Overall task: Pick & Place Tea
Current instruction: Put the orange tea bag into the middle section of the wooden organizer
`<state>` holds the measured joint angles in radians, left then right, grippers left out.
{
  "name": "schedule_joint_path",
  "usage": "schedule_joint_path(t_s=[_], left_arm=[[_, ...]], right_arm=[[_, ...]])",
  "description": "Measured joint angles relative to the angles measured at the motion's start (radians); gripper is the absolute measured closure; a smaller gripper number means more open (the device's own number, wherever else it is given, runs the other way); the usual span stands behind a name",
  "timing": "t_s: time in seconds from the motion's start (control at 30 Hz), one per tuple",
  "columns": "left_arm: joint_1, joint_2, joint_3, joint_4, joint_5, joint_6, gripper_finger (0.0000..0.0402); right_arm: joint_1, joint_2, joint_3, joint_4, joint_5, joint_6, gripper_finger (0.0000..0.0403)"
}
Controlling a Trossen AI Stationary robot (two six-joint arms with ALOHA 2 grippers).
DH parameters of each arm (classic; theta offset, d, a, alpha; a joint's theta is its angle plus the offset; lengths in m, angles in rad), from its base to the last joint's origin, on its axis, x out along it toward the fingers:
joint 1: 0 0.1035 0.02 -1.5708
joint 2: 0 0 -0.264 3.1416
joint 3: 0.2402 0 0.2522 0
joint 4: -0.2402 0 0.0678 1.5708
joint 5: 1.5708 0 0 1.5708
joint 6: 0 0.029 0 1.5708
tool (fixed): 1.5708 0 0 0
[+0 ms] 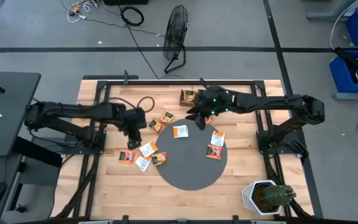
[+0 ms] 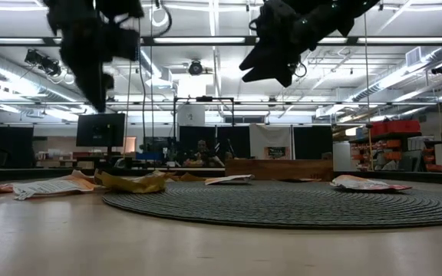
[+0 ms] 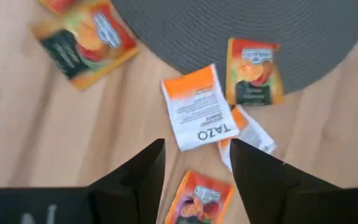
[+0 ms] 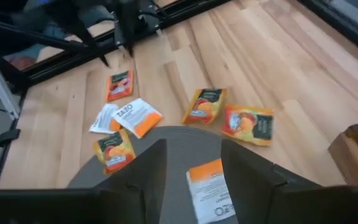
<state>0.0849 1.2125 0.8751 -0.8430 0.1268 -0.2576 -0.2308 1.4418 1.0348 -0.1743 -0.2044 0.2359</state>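
Several tea sachets lie flat, orange-red and white. Some are on or partly on the round grey mat, among them a white one, another white one and an orange one. The others lie on the wood left of the mat, among them an orange one and a white one. My left gripper hangs open above the wood, pointing steeply down, with the orange sachet below its fingers. My right gripper hangs open above the mat's far part, over the white sachet.
A brown wooden tray stands at the table's far edge behind the mat. A potted cactus sits at the near right corner. A black cable loops from my left arm, above the wood. Bare wood lies along the near left.
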Motion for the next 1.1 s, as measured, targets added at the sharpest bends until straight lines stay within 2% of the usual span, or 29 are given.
schedule_joint_path(t_s=[0.17, 0.33, 0.57, 0.73, 0.87, 1.1], left_arm=[[-0.046, -0.005, -0.18, 0.132, 0.034, -0.07, 0.0216], [-0.147, -0.005, -0.259, 0.156, 0.007, -0.123, 0.0227], [-0.301, -0.005, -0.278, 0.155, -0.065, -0.132, 0.0238], [-0.385, -0.002, -0.278, 0.155, -0.172, -0.101, 0.0239], [-0.405, -0.002, -0.278, 0.156, -0.229, -0.086, 0.0239], [-0.404, -0.001, -0.278, 0.16, -0.231, -0.086, 0.0239]], right_arm=[[0.033, 0.0, 0.0, 0.0, 0.032, 0.044, 0.0245], [0.046, 0.0, 0.0, 0.007, 0.045, 0.071, 0.0245], [0.061, 0.0, 0.0, 0.017, 0.077, 0.071, 0.0245], [0.061, 0.0, 0.0, 0.024, 0.085, 0.071, 0.0245], [0.061, 0.0, 0.0, 0.029, 0.085, 0.071, 0.0245], [0.061, 0.0, 0.0, 0.035, 0.085, 0.071, 0.0245]])
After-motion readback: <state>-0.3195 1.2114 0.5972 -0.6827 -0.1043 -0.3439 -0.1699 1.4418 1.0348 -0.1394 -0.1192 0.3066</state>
